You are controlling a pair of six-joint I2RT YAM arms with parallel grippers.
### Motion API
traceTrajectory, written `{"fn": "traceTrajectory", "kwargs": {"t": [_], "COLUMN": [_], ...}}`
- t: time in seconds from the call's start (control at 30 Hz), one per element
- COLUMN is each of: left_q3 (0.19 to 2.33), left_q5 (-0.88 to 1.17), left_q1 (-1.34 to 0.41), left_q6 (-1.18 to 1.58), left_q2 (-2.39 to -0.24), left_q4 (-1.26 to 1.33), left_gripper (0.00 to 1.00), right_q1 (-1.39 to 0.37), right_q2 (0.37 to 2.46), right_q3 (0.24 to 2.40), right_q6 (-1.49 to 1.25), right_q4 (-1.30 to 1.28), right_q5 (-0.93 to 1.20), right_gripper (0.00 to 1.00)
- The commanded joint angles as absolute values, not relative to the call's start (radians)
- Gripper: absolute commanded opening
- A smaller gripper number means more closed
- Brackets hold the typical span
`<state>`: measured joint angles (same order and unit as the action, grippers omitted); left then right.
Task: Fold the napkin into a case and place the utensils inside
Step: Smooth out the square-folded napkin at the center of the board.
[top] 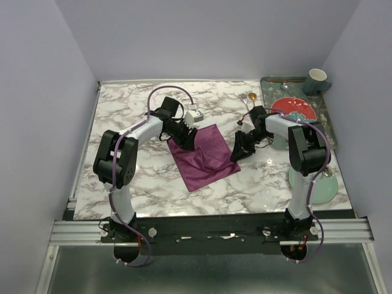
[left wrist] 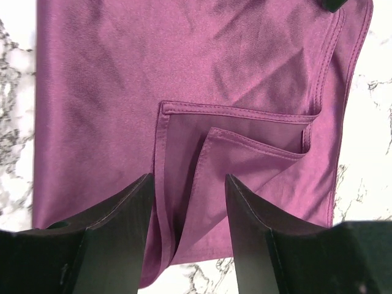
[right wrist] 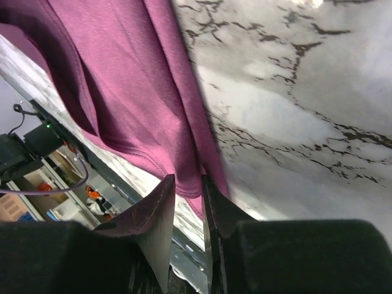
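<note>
The marbled tabletop (top: 141, 190) carries the napkin (top: 205, 159) flat at its middle, doubled into a slanted rectangle with layered folds but not yet a narrow pocket. The left hand (left wrist: 188, 180) hangs spread over those layers, I'd guess to take or free a fold. The right hand (right wrist: 187, 179) sits at the opposite hem, its fingers (right wrist: 159, 208) nearly together around it, likely to anchor it. Whether it truly pinches I cannot tell. No writing is readable anywhere.

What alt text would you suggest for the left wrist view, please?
A plum-purple satin napkin lies folded on a white marble table, hemmed layers overlapping near its lower edge. The left gripper holds its two dark fingers apart over that edge.
</note>
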<state>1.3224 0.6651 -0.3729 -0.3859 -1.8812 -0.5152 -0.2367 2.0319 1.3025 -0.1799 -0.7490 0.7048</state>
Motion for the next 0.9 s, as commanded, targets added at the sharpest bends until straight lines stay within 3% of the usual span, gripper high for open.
{"fn": "traceTrajectory", "kwargs": {"t": [0.0,0.6,0.87], "left_q3": [1.358,1.410,1.439], "left_q5": [0.709,0.735,0.730], "left_q1": [-0.388,-0.406,-0.408], "left_q6": [-0.338,-0.262,-0.241], "left_q2": [-1.910,-2.005,-2.037], "left_q4": [-0.473,-0.445,-0.456], "left_gripper": [0.61,0.66,0.66], "right_q1": [-0.244,-0.244,-0.244], "right_q2": [2.048,2.085,2.080], "right_q3": [1.342,1.344,1.342], "right_q6": [-0.181,-0.167,-0.175], "right_q4": [-0.747,-0.769,-0.775], "right_q5": [0.747,0.746,0.721], "right_gripper": [0.31,0.31,0.38]}}
